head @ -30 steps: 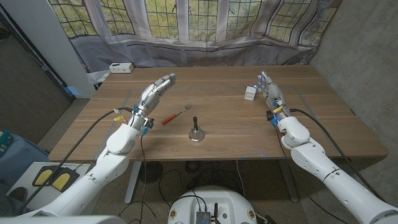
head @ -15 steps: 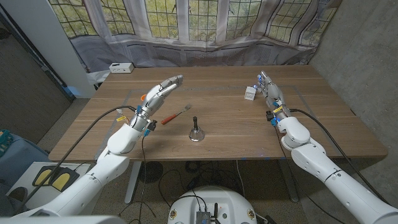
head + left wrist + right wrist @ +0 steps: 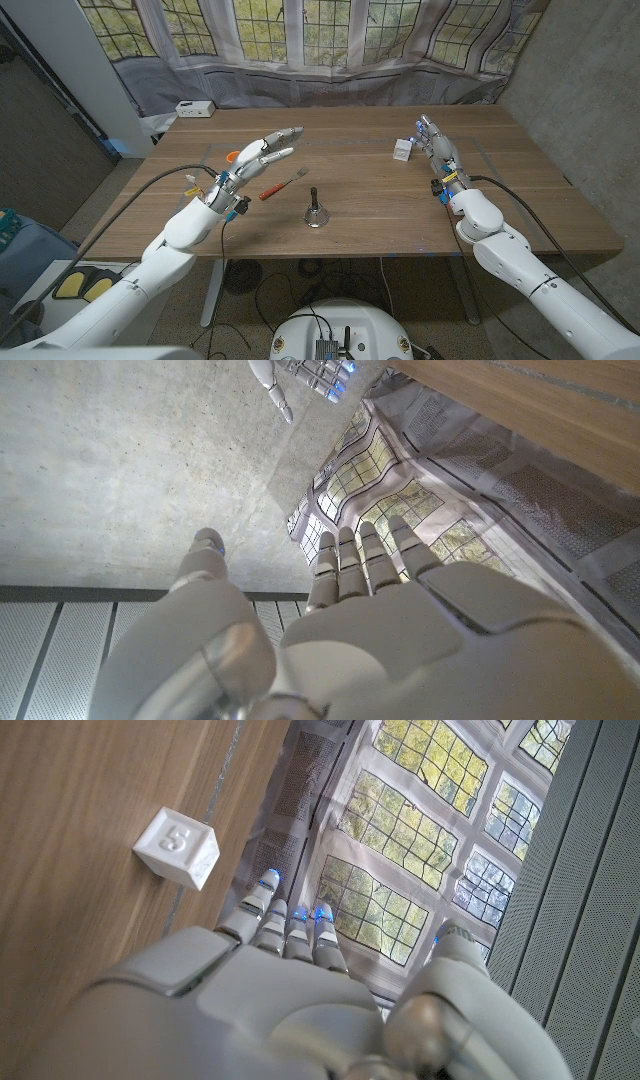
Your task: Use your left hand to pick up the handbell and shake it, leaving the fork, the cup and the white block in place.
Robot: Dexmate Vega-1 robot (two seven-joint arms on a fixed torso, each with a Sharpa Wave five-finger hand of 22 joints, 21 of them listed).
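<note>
Fingers [image 3: 285, 135] of left hand [image 3: 262, 152] spread, empty, above red-handled metal fork [image 3: 281, 186]. Small silver handbell w/ black handle [image 3: 314, 211] untouched on wooden table [image 3: 380, 200]. Grab & shake both left; right hand [image 3: 434, 146] fingers straight, holding nothing, beside white numbered block [image 3: 402, 150].

The cup [image 3: 233, 156] is mostly hidden behind the left hand [image 3: 262, 153], only an orange sliver showing in the head view. The white block [image 3: 402, 150] sits just beside the right hand [image 3: 433, 143], and whether they touch cannot be told; in the right wrist view its face shows a figure like a 5. The fork [image 3: 283, 185] tines are small but can be made out.
</note>
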